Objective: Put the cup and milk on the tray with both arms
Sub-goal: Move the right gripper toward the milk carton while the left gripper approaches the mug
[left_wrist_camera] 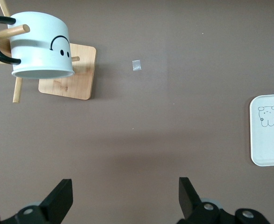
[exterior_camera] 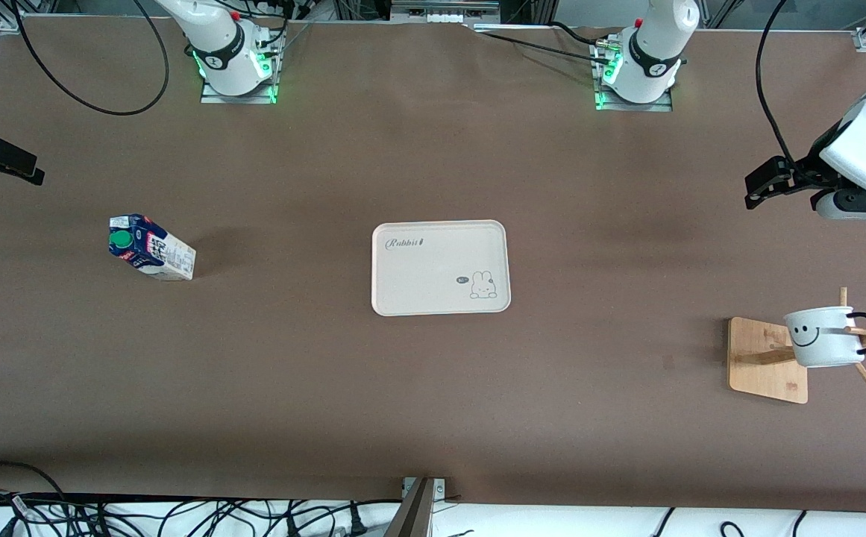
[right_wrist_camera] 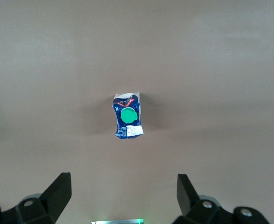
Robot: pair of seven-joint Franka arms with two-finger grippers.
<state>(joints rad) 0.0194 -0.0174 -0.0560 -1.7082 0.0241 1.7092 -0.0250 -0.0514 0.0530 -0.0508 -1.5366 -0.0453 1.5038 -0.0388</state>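
The tray (exterior_camera: 440,267) lies mid-table (exterior_camera: 433,403), bare. The milk (exterior_camera: 151,256) stands toward the right arm's end; the cup (exterior_camera: 824,336) hangs on a wooden rack (exterior_camera: 768,359) near the left arm's end. The left tool (left_wrist_camera: 125,198) and right tool (right_wrist_camera: 122,197) hang above the table's ends, fingers apart, holding nothing

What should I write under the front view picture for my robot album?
Two arms wait with open left gripper and right gripper; milk, empty tray and cup hanging on wooden rack.
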